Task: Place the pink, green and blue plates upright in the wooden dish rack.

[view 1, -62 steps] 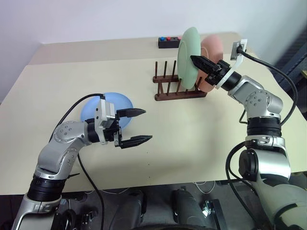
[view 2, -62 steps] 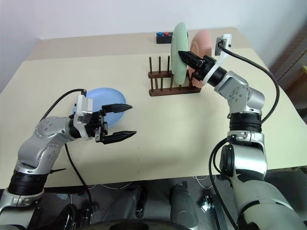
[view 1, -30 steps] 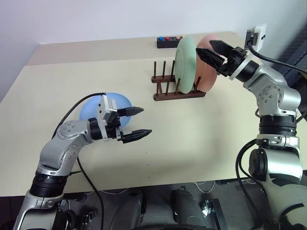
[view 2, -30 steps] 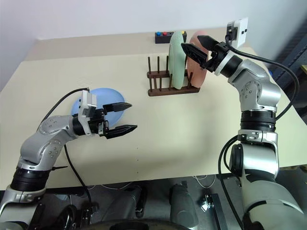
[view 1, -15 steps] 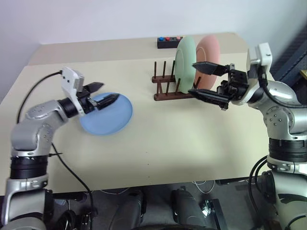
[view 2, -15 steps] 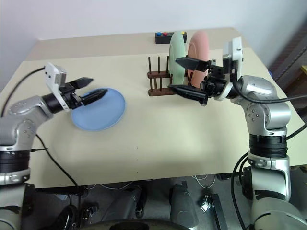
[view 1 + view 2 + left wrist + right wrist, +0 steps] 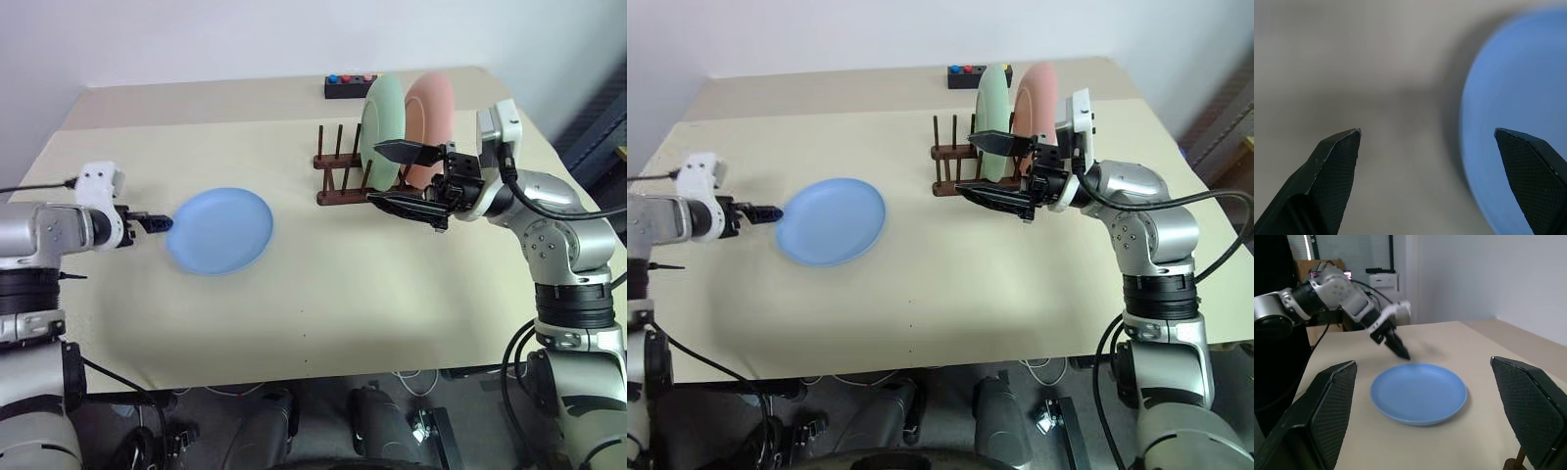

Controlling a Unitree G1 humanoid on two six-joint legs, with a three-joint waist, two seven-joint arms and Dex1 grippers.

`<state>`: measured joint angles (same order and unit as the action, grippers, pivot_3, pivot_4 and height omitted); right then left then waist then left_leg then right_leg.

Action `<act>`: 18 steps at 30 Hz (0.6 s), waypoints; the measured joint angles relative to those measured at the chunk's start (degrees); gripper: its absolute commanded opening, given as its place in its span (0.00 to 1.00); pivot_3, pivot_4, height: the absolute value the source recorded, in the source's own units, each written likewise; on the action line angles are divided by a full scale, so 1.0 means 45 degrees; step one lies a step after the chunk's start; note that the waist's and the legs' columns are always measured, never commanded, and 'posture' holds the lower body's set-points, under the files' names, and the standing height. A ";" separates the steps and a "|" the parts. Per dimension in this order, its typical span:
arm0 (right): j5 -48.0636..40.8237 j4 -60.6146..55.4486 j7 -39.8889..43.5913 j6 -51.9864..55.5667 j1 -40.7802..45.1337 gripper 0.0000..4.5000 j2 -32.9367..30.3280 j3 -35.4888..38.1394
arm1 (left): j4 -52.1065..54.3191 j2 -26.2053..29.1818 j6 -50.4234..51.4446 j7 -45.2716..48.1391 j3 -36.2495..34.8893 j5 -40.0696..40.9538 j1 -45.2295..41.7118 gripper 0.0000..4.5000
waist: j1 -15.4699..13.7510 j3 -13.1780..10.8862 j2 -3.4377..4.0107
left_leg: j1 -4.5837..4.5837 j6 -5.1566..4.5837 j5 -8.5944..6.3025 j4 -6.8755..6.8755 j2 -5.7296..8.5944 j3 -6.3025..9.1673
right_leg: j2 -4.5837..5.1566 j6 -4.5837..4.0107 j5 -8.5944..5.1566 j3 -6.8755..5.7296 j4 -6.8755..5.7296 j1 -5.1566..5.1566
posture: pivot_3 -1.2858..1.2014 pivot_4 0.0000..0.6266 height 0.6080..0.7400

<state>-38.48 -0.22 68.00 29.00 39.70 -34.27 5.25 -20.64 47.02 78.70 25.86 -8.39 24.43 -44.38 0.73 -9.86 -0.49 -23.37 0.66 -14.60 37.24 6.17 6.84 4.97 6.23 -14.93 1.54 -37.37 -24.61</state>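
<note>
Left gripper (image 7: 157, 222), spread wide and holding nothing, sits at the blue plate's (image 7: 220, 230) nine o'clock rim. Right gripper (image 7: 399, 176) hangs parted in front of the rack (image 7: 345, 188) (green (image 7: 380, 119) and pink (image 7: 429, 108) already racked). Blue is the step in hand; next calls for pinching its rim. Half a second ago, left was over the plate.

Bright, even overhead light; soft shadows on table (image 7: 323, 284); left wrist view blurred, blue plate (image 7: 1518, 127) out of focus.
</note>
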 measured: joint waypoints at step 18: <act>0.0360 0.0038 -0.0745 0.0052 -0.0324 1.00 0.0138 -0.0130 | -0.8212 -0.1122 -0.2360 0.1124 0.1183 -0.1828 -0.4323 0.25 | -0.0087 0.0008 -0.0001 | 0.0002 0.0027 0.0016 0.0011 0.0013 -0.0005 | 0.0005 0.0001 0.0000 -0.0002 -0.0044 -0.0010 | 0.52 0.24 1.00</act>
<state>-36.86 -0.05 64.65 29.23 38.24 -33.65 4.66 -57.59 41.97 68.08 30.92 -3.07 16.20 -63.84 0.33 -9.83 -0.50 -23.37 0.78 -14.53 37.29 6.23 6.81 4.99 6.23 -14.93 1.53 -37.56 -24.66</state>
